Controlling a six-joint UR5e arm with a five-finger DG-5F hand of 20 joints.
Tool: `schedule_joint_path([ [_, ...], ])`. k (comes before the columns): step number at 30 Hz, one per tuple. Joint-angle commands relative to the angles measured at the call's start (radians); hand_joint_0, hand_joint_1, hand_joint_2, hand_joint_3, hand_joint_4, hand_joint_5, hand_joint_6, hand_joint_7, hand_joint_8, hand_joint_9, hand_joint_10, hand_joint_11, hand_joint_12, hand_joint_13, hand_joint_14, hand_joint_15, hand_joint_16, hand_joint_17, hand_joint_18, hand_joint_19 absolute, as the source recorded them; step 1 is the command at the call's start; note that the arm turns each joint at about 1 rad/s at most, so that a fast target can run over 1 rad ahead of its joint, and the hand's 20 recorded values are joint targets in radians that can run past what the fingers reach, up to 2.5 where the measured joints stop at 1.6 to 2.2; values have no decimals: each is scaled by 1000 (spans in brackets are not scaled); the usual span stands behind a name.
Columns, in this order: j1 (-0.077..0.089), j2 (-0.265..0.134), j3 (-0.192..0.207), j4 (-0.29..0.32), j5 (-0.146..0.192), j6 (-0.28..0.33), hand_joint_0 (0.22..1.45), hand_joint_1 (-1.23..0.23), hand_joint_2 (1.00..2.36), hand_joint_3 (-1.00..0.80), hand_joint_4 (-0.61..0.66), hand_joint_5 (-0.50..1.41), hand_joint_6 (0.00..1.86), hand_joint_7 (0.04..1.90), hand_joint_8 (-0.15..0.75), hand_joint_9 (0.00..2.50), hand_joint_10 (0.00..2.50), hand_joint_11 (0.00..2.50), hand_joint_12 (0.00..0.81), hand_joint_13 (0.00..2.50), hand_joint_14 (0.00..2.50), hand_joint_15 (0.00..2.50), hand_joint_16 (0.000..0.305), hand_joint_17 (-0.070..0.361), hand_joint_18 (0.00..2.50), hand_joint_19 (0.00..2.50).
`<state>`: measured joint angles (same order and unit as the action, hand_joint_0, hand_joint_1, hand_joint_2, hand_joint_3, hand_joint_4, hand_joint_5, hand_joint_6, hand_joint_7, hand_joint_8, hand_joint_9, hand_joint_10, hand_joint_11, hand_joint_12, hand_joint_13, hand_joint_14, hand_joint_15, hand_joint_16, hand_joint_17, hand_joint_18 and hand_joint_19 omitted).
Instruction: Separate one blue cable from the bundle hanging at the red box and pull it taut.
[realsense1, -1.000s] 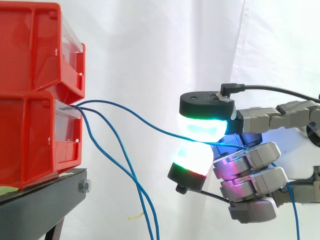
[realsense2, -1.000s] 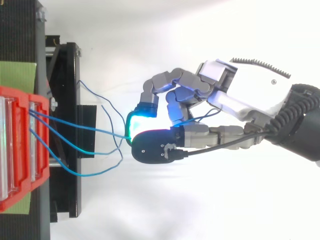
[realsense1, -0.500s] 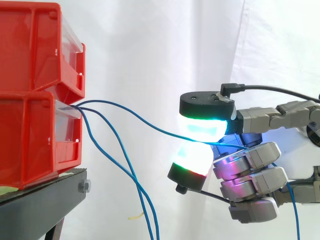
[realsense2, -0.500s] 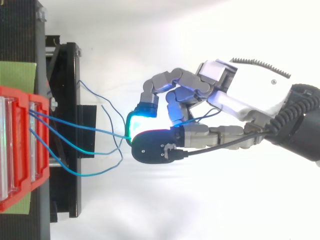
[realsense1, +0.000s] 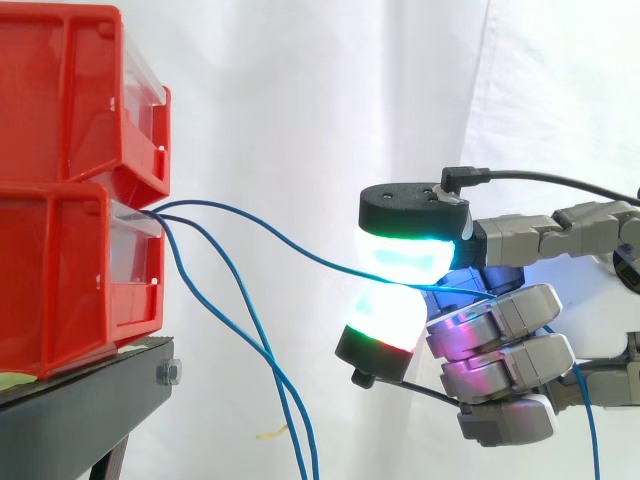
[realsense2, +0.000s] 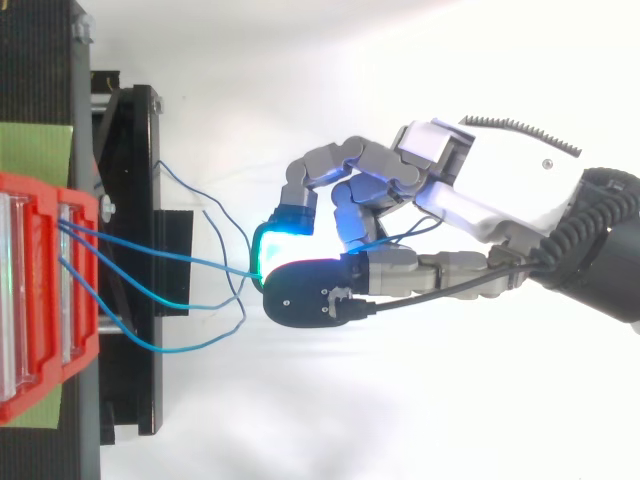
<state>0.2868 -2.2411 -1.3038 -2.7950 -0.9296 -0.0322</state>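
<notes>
side view: the hand (realsense1: 505, 320) pinches one blue cable (realsense1: 270, 232) between two glowing pads (realsense1: 400, 255); the cable sags from the lower red box (realsense1: 60, 280), and the other cables (realsense1: 281, 400) hang down.
top view: same pinch beside the stand (realsense2: 130, 200); nothing has moved since the earlier frame.

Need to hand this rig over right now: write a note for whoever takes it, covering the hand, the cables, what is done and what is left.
Hand: shut, pinching one blue cable between two glowing pads.
Things: the cable runs from the lower red box on the black stand to the hand. The other two cables hang down from the box.
Done: one cable is separated from the bundle and gripped.
Left: the cable curves between box and hand, so it likely needs pulling away from the box until straight.
</notes>
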Motion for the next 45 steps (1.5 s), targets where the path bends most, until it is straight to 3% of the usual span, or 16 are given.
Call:
schedule_joint_path([
  [1, 0, 0, 0, 0, 2, 0, 822, -679, 1273, 209, 238, -221, 965, 1089, 337, 679, 2328, 1083, 353, 601, 2500, 1166, 28, 64, 907, 1834],
  [45, 0, 0, 0, 0, 0, 0, 828, -678, 1263, 213, 239, -219, 964, 1096, 337, 685, 2341, 1084, 355, 602, 2500, 1174, 29, 66, 896, 1815],
])
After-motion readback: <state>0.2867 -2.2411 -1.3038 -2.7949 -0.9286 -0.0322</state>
